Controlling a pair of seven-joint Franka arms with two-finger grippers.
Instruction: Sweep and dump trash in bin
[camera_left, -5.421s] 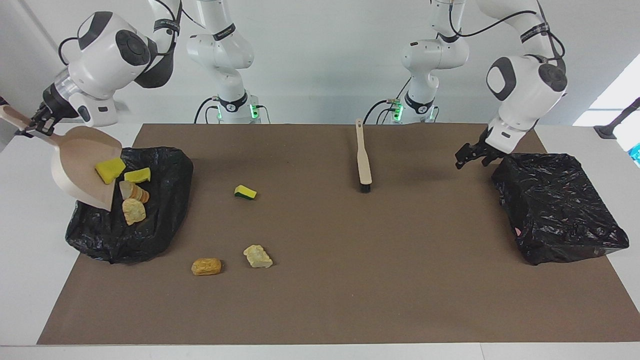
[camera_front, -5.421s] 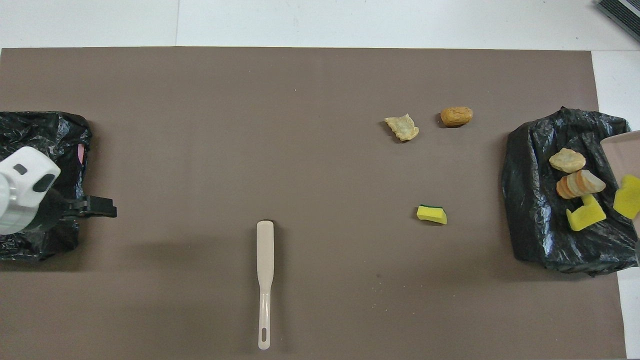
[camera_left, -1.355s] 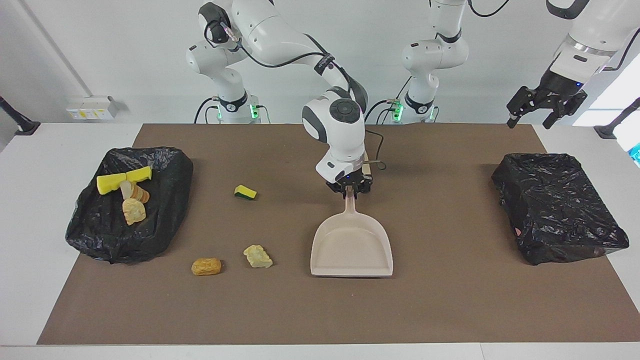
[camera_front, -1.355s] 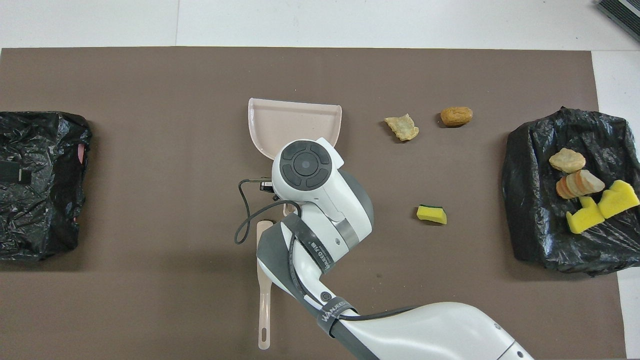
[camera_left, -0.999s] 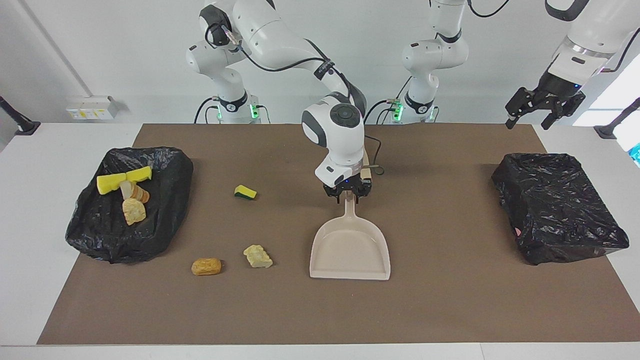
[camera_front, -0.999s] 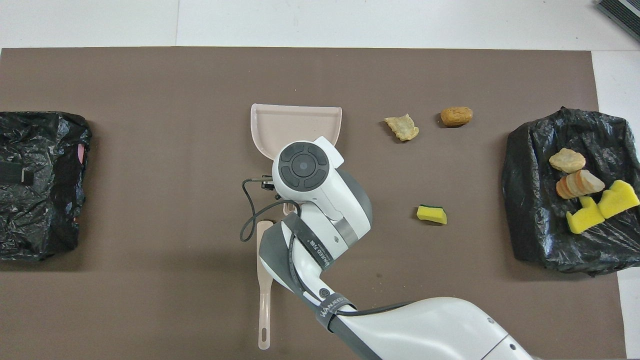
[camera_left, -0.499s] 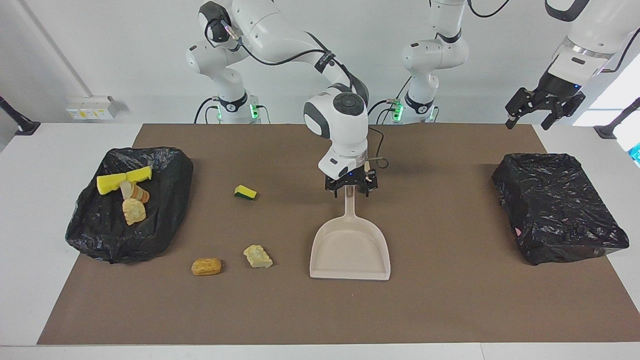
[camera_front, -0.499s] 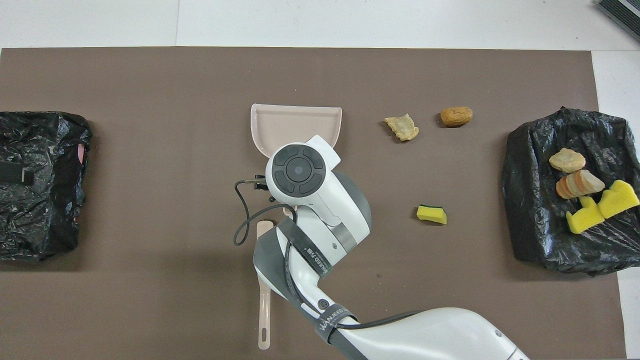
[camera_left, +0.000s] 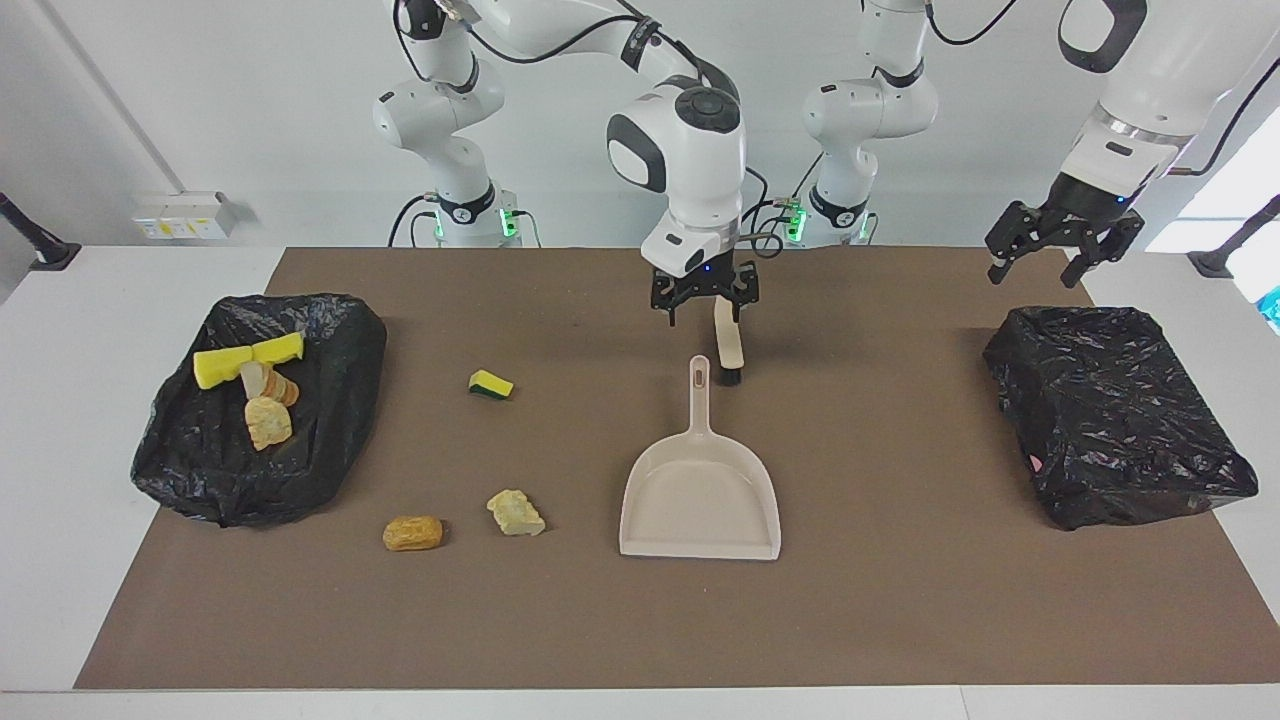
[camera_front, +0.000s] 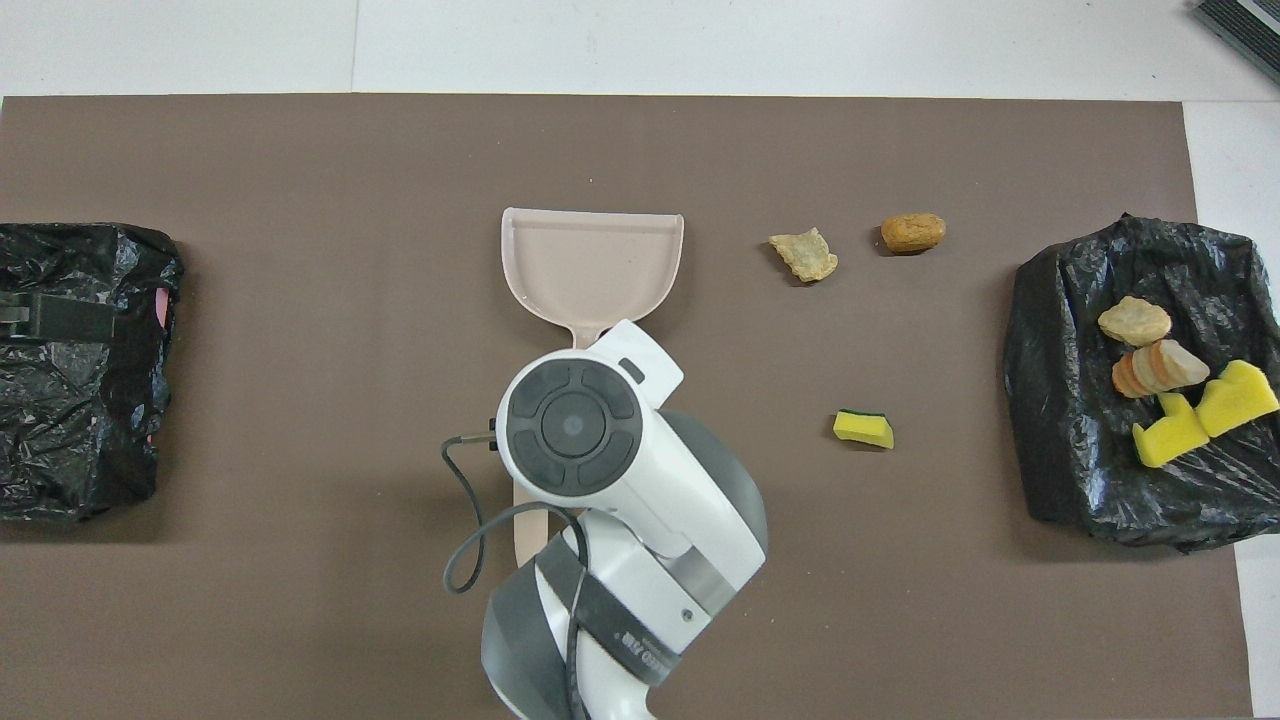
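Observation:
The beige dustpan (camera_left: 700, 500) lies flat on the brown mat, handle toward the robots; it also shows in the overhead view (camera_front: 592, 260). My right gripper (camera_left: 703, 303) is open and empty, raised over the dustpan's handle end and the beige brush (camera_left: 729, 350). On the mat lie a yellow-green sponge (camera_left: 490, 384), a cream chunk (camera_left: 516, 512) and an orange chunk (camera_left: 412, 533). Yellow sponge pieces (camera_left: 248, 357) and bread-like chunks (camera_left: 268, 405) lie on the black bag-lined bin (camera_left: 330, 400) at the right arm's end. My left gripper (camera_left: 1045, 255) is open and empty.
A second black bag-lined bin (camera_left: 1120, 420) stands at the left arm's end, with the left gripper in the air over its middle. In the overhead view my right arm's wrist (camera_front: 580, 430) hides most of the brush (camera_front: 527, 535).
My right gripper has let go of the dustpan's handle, opened and risen, drawing back toward the robots. The dustpan stays flat on the mat. The left gripper has risen a good way.

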